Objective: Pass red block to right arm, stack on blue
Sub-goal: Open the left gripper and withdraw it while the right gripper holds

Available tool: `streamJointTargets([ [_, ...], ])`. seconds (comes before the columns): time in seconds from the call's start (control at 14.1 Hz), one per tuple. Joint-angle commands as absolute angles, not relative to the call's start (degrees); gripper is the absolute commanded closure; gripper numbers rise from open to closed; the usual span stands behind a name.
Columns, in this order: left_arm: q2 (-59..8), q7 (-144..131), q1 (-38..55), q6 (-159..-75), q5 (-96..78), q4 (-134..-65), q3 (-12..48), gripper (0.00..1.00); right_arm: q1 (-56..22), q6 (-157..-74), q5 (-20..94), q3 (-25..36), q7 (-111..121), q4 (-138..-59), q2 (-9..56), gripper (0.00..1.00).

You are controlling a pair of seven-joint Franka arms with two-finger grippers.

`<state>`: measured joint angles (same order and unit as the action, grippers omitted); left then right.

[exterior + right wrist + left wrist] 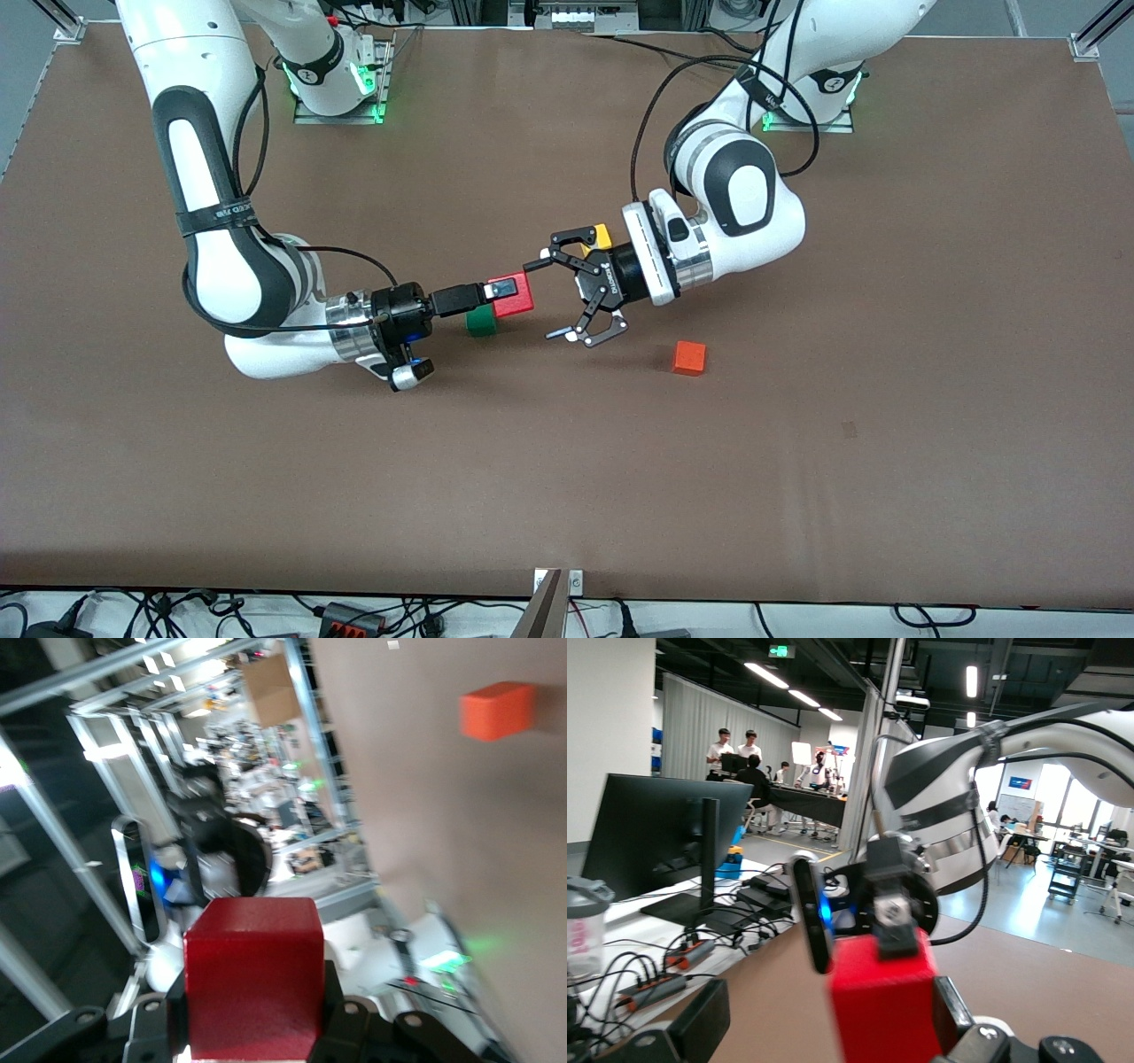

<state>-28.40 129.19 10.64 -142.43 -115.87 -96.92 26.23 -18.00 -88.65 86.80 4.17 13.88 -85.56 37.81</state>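
a: where's the red block (514, 295) right now?

b: up off the table (797, 461), mid-handover over the middle of it, pinched at the tip of the right gripper (501, 290). the slim black fingers are clamped on it, reaching in level from the right arm's end.

a: and the left gripper (567, 297)?

b: jaws spread wide, claws splayed, facing the block from the left arm's end. it looks just clear of the cube, no pinch on it. in the right wrist view the block fills the space between the pads, a clean, square-edged, glossy deep-red cube.

a: so the pass reads as done?

b: i'd judge so: the right arm has sole hold. what matters next is where the blue cube sits, and i can't find it in any view. right beneath the held block there's a green cube (481, 322), partly hidden by it. an orange cube (689, 358) lies nearer the front camera toward the left arm's end, and a yellow one (602, 236) peeks out by the left gripper's claws.

a: so the stacking?

b: not yet begun. the right arm needs to carry the red cube over to the blue one, wherever that is.
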Motion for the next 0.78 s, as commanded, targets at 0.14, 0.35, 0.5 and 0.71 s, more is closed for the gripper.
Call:
streamJointTargets([
  [0.14, -28.6, 131.1, 5.5, -135.5, -114.7, -96.9, 26.6, 0.00, -17.7, -86.9, 68.5, 9.4, 15.1, -84.8, 35.6, 1.00],
  [0.35, -28.5, 120.2, 0.5, -128.8, -100.5, -96.3, 26.5, 0.00, -17.8, -87.2, 51.9, 12.1, 15.9, -84.8, 33.8, 1.00],
  [0.5, -28.5, 110.1, -3.6, -122.9, -86.2, -95.1, 26.6, 0.00, -17.9, -88.2, 40.7, 12.7, 16.4, -84.8, 33.5, 1.00],
  [0.71, -28.5, 100.0, -6.4, -117.1, -76.2, -93.2, 26.2, 0.00, -18.6, -93.3, 23.3, 13.0, 15.9, -84.8, 31.9, 1.00],
])
